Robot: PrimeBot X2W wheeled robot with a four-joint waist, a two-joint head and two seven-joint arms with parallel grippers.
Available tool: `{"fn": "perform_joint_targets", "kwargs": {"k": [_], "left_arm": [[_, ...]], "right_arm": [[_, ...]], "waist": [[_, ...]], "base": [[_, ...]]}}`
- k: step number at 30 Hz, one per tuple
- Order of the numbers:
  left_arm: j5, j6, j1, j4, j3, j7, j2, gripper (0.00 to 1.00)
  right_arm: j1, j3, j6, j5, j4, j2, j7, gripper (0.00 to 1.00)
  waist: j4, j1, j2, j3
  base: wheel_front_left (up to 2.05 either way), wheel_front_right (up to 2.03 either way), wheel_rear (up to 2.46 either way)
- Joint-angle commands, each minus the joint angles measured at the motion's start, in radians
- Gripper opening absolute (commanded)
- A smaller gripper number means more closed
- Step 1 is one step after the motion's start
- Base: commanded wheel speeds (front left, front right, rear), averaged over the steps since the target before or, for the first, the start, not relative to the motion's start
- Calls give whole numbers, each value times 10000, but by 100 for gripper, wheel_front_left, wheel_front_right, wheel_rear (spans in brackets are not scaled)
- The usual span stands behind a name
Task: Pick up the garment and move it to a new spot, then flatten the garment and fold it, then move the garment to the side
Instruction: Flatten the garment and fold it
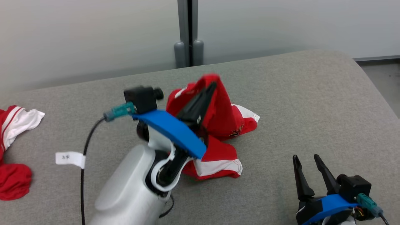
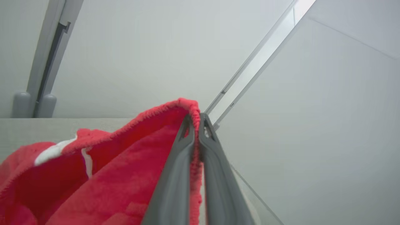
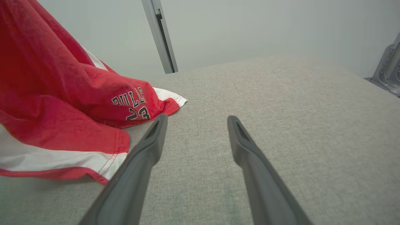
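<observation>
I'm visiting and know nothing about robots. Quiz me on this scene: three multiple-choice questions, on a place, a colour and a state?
1. Where is the right tool relative to the middle garment? A on it; B to its right, apart; C beneath it.
2. What colour is the garment's trim? A white; B green; C yellow.
3. What is the left tool doing? A standing open; B pinching the garment; C holding a cup.
Answers: 1 B, grey surface lies between them; 2 A, white bands edge it; 3 B, shut on a red fold.

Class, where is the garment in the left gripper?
Head view, centre of the grey surface: the garment, peak pinched by the left gripper, left of the right gripper.
</observation>
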Motion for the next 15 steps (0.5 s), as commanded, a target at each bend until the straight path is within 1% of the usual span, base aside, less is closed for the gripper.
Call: {"fn": "perform_joint_targets", "kwargs": {"k": [1,4,5,8,10,13,15], "left_arm": [[-426,-73,-349,-118,-92,-203,-23,0],[-1707,-71,-961,-216,-403,-847,-15,0],[-1920,-58,-1105,-148,-447,-1074,-5,0],[-1993,359,-1142,364,-211,-1750,7,0],[-1538,715,-860,895,-143,-2057,464,0],[-1064,1147,-148,1759,-283,-2043,1203,0],[-975,1381,275,2184,-291,-1965,1597,0]], "right_arm": [[-143,-6,5,43,7,-52,-43,100],[-92,-84,5,48,38,-50,-57,100],[-90,-97,5,49,28,-47,-63,100],[-82,-172,5,65,0,-49,-80,100],[-102,-206,5,91,-37,-47,-80,100],[-106,-127,5,125,-86,-46,-89,100],[-98,-157,5,118,-106,-52,-91,100]], "waist": [[-53,0,0,-8],[-131,0,0,34],[-136,0,0,49],[-111,0,0,124],[-41,0,0,189],[87,0,0,250],[216,0,0,293]], "base": [[0,0,0],[0,0,0],[0,0,0],[0,0,0],[0,0,0],[0,0,0],[0,0,0]]}}
